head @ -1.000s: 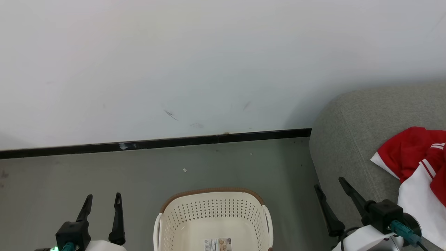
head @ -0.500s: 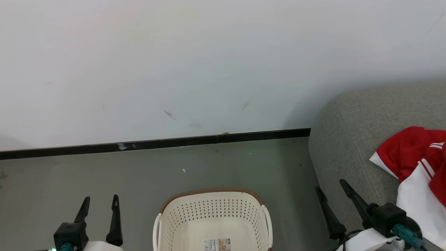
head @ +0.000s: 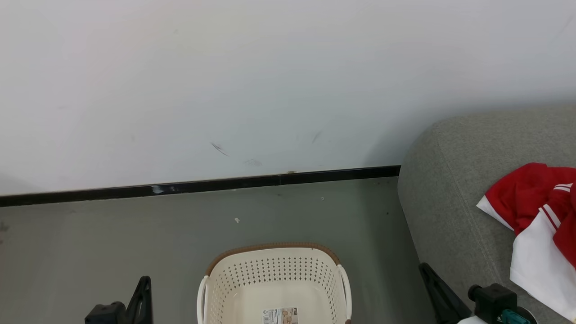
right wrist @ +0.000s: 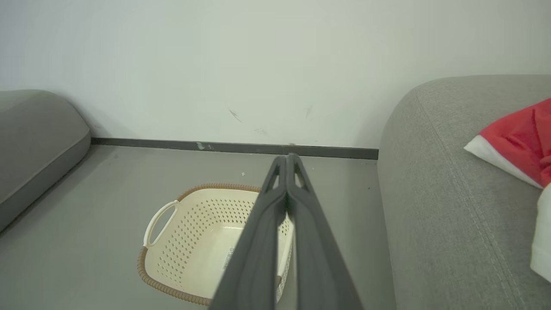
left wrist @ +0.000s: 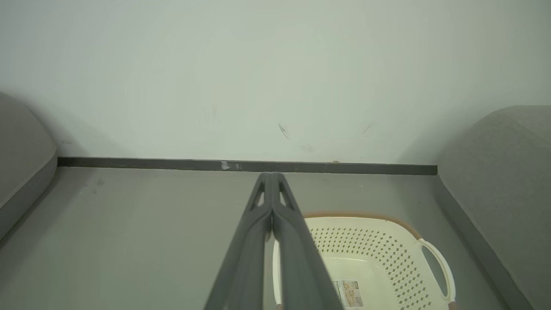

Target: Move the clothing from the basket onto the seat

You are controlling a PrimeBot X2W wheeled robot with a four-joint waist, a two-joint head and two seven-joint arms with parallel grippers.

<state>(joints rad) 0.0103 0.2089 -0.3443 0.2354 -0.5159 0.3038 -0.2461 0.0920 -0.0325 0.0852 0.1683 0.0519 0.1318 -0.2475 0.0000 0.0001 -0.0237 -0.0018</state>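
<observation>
The red and white clothing point(head: 531, 198) lies crumpled on the grey seat point(head: 454, 180) at the right, and its red edge point(right wrist: 521, 137) also appears in the right wrist view. On the floor at bottom centre stands the cream basket point(head: 274, 246), with a label sticker on its bare bottom. My left gripper point(head: 145, 281) is shut and empty, low at the left of the basket; its fingers meet at the tips point(left wrist: 272, 174). Between the basket and the seat, my right gripper point(head: 424, 267) is shut and empty, fingers pressed together point(right wrist: 289, 157).
A white wall with a black baseboard point(head: 202, 185) runs behind the grey floor. The left wrist view has another grey cushion point(left wrist: 21, 163) at its far left. The basket point(left wrist: 361, 214) sits in the floor gap between that cushion and the seat point(left wrist: 499, 172).
Both grippers have gone from open to shut. Both have also dropped toward the bottom edge of the head view. Clothing and basket have stayed put.
</observation>
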